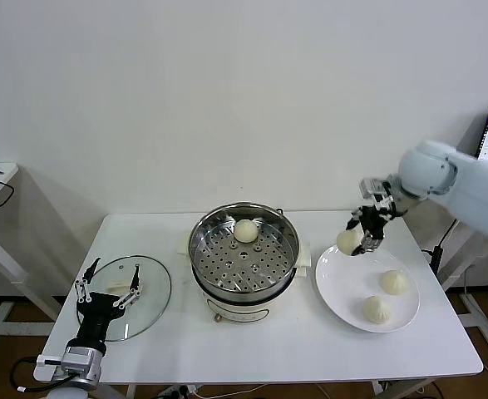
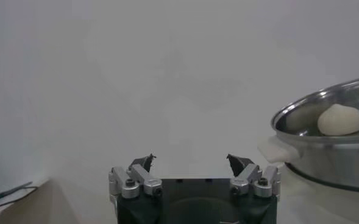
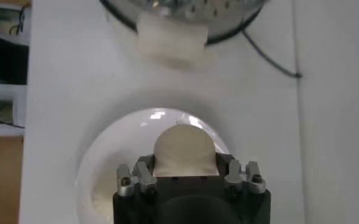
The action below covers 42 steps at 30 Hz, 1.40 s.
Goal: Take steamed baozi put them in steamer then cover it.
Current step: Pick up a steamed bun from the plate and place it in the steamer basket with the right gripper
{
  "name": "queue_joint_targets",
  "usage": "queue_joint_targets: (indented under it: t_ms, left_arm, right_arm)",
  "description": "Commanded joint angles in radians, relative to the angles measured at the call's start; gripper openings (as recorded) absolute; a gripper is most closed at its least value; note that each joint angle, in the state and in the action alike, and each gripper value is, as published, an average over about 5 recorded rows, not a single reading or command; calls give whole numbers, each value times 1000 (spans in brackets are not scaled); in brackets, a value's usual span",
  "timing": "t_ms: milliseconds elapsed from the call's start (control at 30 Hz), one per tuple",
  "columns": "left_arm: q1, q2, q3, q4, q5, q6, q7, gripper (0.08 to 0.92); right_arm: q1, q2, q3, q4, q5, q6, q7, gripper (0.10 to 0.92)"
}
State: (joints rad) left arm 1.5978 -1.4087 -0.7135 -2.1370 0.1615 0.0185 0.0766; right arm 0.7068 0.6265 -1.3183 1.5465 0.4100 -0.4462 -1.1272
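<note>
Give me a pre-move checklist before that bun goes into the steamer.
1. Right gripper shut on the held bun: ok.
2. Held bun lifted off the plate: ok.
3. Steamer uncovered; lid lies on the table to its left: ok.
4. Free tray space: one bun in steamer at the back, rest bare: ok.
5. Left gripper open, out of the way over the lid: ok.
6. Grip firmness: cannot tell.
</note>
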Motion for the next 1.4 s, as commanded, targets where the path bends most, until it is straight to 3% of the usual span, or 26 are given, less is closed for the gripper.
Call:
queue_joint_targets:
  t_ms: [33,400,767,1100,1400]
  left_arm:
    - [4,12,-10,-19,-5,0,1,823]
    - [2,13,-30,-19,-10,1,1,823]
    - [4,14,-61,-13,-16,5,4,823]
    - [-3,16,-67,-3,-29,5,7,823]
    - [-1,16,-71,-6,-32,4,8,823]
  right_arm:
    - [265,129,-151,209,233,-190,64,662]
    - [108,502,-50,0,253,-244,108,662]
    - [-105,801,5,-401,98,-188,66,662]
    - [-222,896,32,-552,26,-164,50,662]
    - [-242,908,28,-569,9,-162,44,672]
